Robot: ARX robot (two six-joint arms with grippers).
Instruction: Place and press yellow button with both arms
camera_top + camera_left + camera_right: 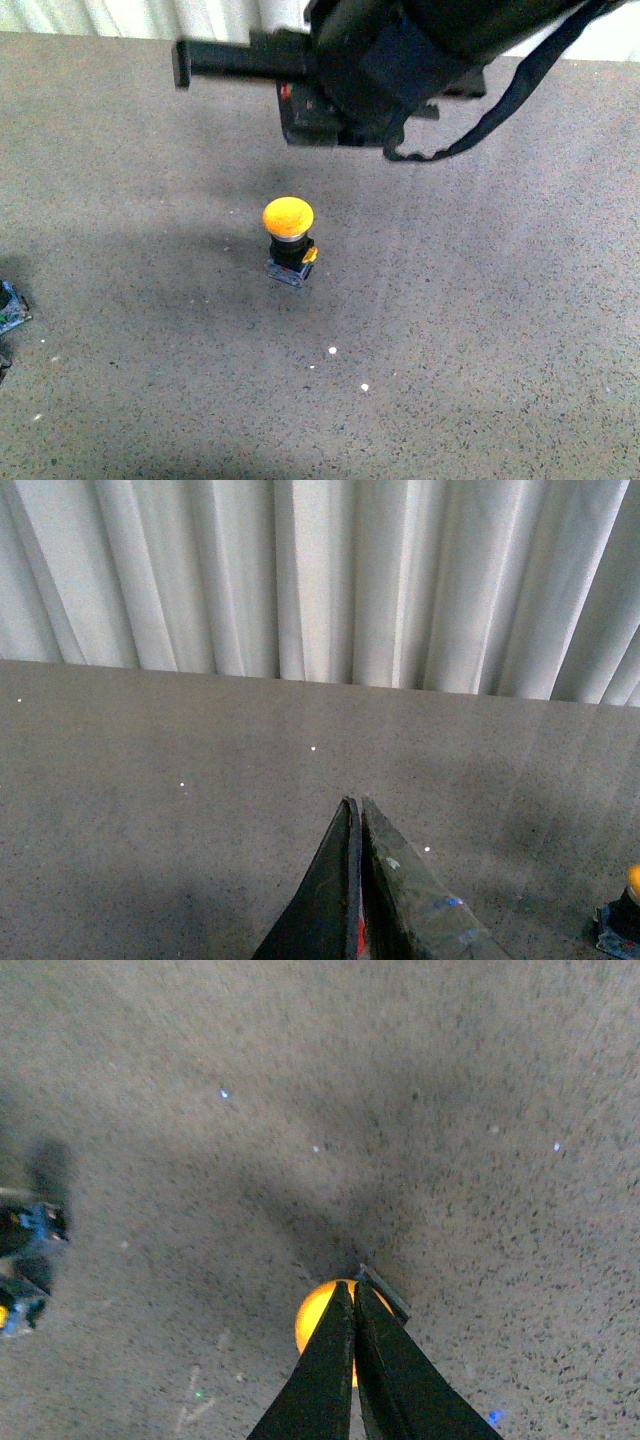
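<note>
The yellow button [288, 217] stands upright on the grey speckled table, with its black body and clear bluish base under the cap. A black arm [380, 60] hangs over the table behind and above it. In the right wrist view my right gripper [352, 1285] is shut and empty, its tips over the yellow cap [312, 1322]; I cannot tell if they touch it. My left gripper [353, 802] is shut and empty over bare table. The button shows only as a sliver at the edge of the left wrist view [633, 882].
A small flat blue-green item [10, 306] lies at the table's left edge and also shows in the right wrist view [32, 1230]. A white pleated curtain [320, 580] hangs behind the table's far edge. Small white specks [332, 351] dot the surface.
</note>
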